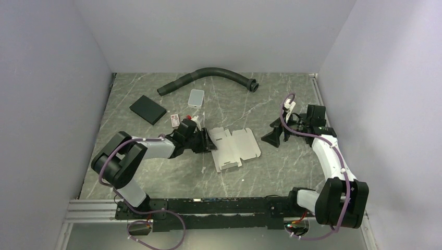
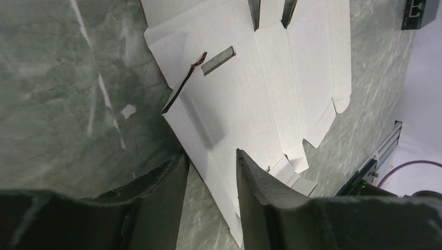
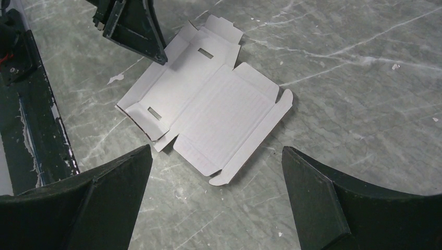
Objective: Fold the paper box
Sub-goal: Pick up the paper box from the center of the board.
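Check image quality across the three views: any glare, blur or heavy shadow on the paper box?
Top external: even light, soft shadows, paper box sharp, no glare. Left wrist: box sharp, left gripper fingers dark and soft in the foreground. Right wrist: creases crisp, right gripper fingers underexposed.

paper box (image 3: 208,104) flat on table (image 3: 344,78), right claw (image 3: 216,150) spread wide

White paper box (image 1: 235,147), veined bench (image 1: 293,92)
The bench was grey-green with pale streaks; the hose (image 1: 208,75) at twelve o'clock was black.
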{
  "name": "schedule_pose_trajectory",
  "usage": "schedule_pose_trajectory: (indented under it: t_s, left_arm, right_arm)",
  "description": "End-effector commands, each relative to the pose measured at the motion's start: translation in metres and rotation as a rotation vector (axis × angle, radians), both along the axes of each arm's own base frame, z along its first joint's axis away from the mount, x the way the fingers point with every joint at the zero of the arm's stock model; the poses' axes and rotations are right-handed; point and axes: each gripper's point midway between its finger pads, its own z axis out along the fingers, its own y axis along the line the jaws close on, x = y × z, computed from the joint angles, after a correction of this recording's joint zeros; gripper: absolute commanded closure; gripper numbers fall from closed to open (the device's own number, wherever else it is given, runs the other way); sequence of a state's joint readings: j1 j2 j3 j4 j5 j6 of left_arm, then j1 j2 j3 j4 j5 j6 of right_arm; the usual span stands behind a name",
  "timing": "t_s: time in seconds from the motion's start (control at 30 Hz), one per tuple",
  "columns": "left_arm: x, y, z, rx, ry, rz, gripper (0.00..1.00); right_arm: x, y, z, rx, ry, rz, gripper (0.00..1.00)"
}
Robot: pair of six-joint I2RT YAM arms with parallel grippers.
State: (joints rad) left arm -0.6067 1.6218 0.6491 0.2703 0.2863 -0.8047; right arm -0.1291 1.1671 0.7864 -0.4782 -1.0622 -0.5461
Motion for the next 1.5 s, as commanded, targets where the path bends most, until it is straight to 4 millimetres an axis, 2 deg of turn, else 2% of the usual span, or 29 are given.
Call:
schedule_pose_trajectory:
  t_s: [0.0,0.1,0.23,0.37,0.47,0.57,0.73,0.83,1.33,1.47]
  left_arm:
    - [0.007,-0.006,-0.005,0.061,0.022,0.065,0.57]
    - [0.007,-0.006,-0.011,0.08,0.041,0.091,0.66]
    - [0.011,-0.004,-0.015,0.091,0.042,0.119,0.86]
    - [0.02,-0.004,-0.009,0.092,-0.008,0.128,1.0]
    - [0.026,-0.001,0.009,0.081,-0.113,0.122,1.0]
    - [0.03,0.005,0.042,0.068,-0.293,0.111,1.0]
    - [0.02,0.016,0.101,0.041,-0.608,0.065,1.0]
    - [0.012,0.021,0.121,0.024,-0.695,0.043,1.0]
    - [-0.024,0.017,0.175,-0.075,-0.897,-0.127,1.0]
    - [-0.035,0.013,0.182,-0.094,-0.93,-0.194,1.0]
  right_arm:
    - [0.009,0.002,0.018,-0.006,-0.07,0.019,0.0]
    - [0.008,0.003,0.018,-0.002,-0.069,0.023,0.0]
    - [0.007,0.006,0.018,0.004,-0.066,0.032,0.0]
    - [0.005,0.011,0.016,0.019,-0.051,0.047,0.0]
    - [0.003,0.019,0.012,0.035,-0.029,0.066,0.0]
    - [0.003,0.027,0.008,0.048,-0.001,0.077,0.0]
    - [0.007,0.038,0.007,0.117,0.07,0.063,0.0]
    - [0.009,0.041,0.006,0.143,0.088,0.053,0.0]
    - [0.007,0.042,0.019,0.102,-0.028,0.122,0.0]
    - [-0.005,0.043,0.029,0.063,-0.126,0.209,0.0]
